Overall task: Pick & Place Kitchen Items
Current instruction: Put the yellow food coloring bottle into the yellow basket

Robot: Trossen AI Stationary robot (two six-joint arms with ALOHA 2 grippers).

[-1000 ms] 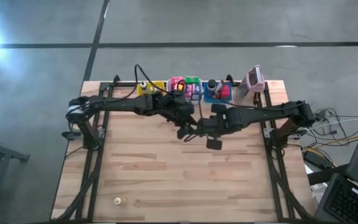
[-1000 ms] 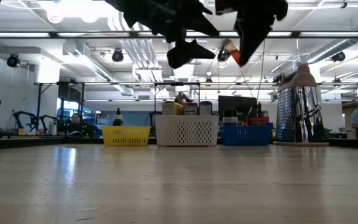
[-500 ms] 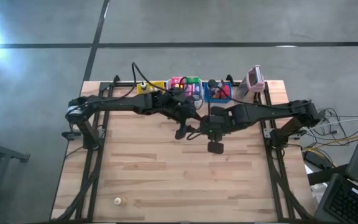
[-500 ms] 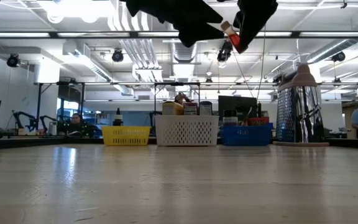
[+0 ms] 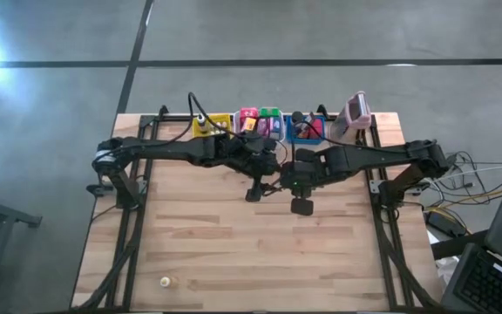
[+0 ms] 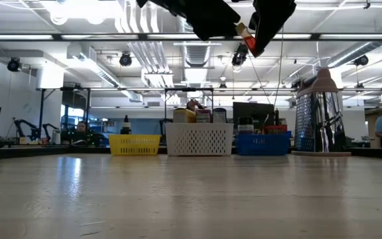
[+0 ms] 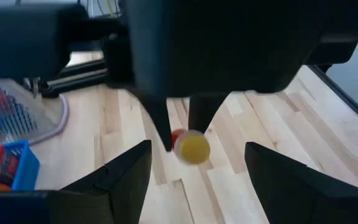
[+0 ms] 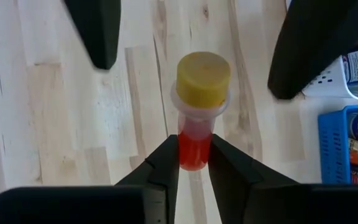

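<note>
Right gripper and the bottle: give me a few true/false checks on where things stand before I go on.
1. The right gripper is shut on the red bottle. True.
2. The bottle's cap is blue. False: it is yellow.
3. The left gripper stands open, facing the cap. True.
4. The bottle rests on the table. False: it is held in the air, well above the wood.
5. The white bin sits between the yellow bin and the blue bin. True.

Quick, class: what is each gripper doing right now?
Left gripper: open, holding nothing.
Right gripper: shut on a red bottle with a yellow cap.
</note>
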